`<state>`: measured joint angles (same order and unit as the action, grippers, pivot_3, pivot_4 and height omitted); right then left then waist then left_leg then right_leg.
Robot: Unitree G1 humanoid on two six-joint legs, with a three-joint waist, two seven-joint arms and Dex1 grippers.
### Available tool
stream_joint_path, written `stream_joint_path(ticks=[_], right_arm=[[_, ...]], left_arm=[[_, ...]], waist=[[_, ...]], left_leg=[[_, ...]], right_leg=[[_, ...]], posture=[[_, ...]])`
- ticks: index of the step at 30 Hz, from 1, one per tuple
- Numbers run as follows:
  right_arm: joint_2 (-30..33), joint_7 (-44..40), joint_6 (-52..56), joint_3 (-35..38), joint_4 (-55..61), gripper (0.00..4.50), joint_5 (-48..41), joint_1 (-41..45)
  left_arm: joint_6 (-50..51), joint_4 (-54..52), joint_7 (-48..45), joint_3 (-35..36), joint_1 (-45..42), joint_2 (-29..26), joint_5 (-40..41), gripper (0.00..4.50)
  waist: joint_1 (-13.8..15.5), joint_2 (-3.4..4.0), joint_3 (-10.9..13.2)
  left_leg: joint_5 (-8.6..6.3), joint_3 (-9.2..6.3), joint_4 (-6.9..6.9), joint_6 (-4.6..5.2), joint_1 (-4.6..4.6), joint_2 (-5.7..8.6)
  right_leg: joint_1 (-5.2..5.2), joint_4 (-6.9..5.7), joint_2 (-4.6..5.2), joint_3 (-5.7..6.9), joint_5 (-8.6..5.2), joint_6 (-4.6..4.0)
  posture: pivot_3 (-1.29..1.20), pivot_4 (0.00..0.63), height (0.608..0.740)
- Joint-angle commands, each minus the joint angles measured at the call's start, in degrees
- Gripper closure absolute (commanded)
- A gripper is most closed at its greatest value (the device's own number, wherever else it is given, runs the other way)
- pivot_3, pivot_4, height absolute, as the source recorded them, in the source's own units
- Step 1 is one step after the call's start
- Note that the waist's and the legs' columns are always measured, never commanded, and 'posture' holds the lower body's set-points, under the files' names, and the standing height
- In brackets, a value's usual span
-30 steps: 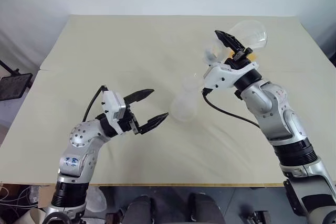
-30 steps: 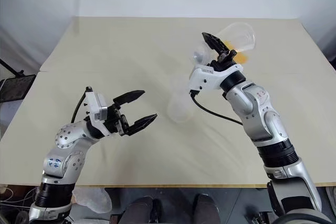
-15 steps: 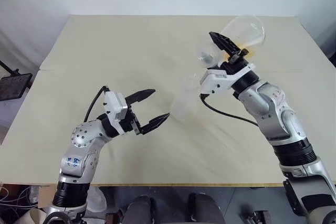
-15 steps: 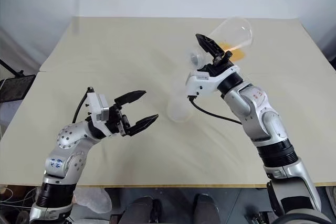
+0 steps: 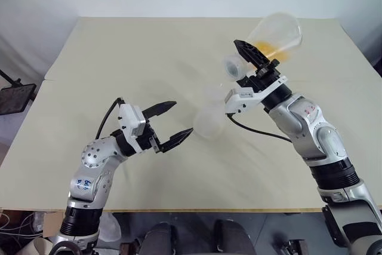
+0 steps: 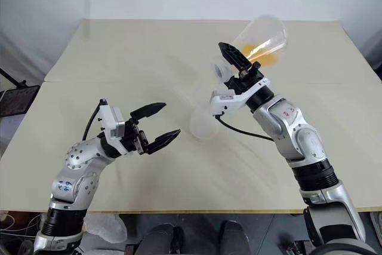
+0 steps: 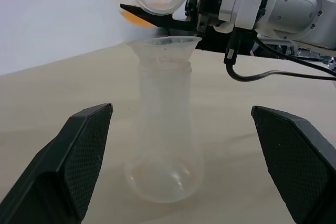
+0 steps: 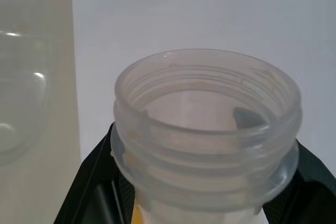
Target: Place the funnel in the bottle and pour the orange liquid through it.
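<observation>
The small clear bottle [image 5: 207, 122] stands upright at mid-table with the see-through funnel [image 5: 213, 94] seated in its neck; the left wrist view shows the bottle [image 7: 164, 150] and the funnel [image 7: 165, 47] head-on. My right gripper [image 5: 251, 59] is shut on the neck of a larger clear vessel [image 5: 276, 30], tilted with its mouth [image 8: 207, 124] above and just right of the funnel. The orange liquid [image 5: 268, 48] lies along the vessel's low side. My left gripper [image 5: 181, 117] stands open just left of the bottle, not touching it.
The cream table [image 5: 119, 52] has a seam running across it from the left edge. A black stand [image 5: 15, 97] sits off the table's left side. My right arm's black cable [image 5: 256, 131] hangs close to the bottle's right side.
My right wrist has rolled, tipping the vessel further so its mouth drops toward the funnel and the orange liquid runs nearer the neck. My left gripper and the bottle have stayed put.
</observation>
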<state>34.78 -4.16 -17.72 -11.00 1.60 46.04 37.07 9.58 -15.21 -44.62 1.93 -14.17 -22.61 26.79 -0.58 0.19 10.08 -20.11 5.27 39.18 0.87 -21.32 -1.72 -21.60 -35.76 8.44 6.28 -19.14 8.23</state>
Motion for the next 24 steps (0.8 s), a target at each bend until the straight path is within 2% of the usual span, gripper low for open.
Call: stream_joint_path(ticks=[1,13,24], right_arm=[[0.47,2.04,-0.81,0.85,0.72,2.02,0.51,0.18],[1.94,3.95,-4.5,0.25,-2.8,2.02,2.14,1.82],[0.83,3.62,-5.49,-0.49,-3.53,2.02,2.54,2.73]], left_arm=[[-0.73,-1.93,-0.1,-0.11,0.6,-0.16,0.16,0.0],[-0.52,-2.02,0.24,-0.5,0.53,0.17,0.36,0.0],[-0.54,-2.3,0.8,-0.63,0.75,0.3,0.34,0.0]], waist=[[-0.09,0.0,0.0],[-1.06,0.0,0.0],[-1.06,-0.01,0.0]], left_leg=[[0.0,0.0,0.0,0.0,0.0,0.0],[0.0,-0.06,-0.04,0.0,0.0,-0.01],[0.0,-0.07,-0.04,0.0,0.01,-0.04]], right_leg=[[0.0,0.0,0.0,0.0,0.0,0.0],[0.0,0.0,0.0,0.0,0.0,0.0],[0.0,0.0,0.0,-0.01,0.0,0.0]], posture=[[0.0,0.15,0.74],[0.0,0.15,0.74],[0.0,0.15,0.74]])
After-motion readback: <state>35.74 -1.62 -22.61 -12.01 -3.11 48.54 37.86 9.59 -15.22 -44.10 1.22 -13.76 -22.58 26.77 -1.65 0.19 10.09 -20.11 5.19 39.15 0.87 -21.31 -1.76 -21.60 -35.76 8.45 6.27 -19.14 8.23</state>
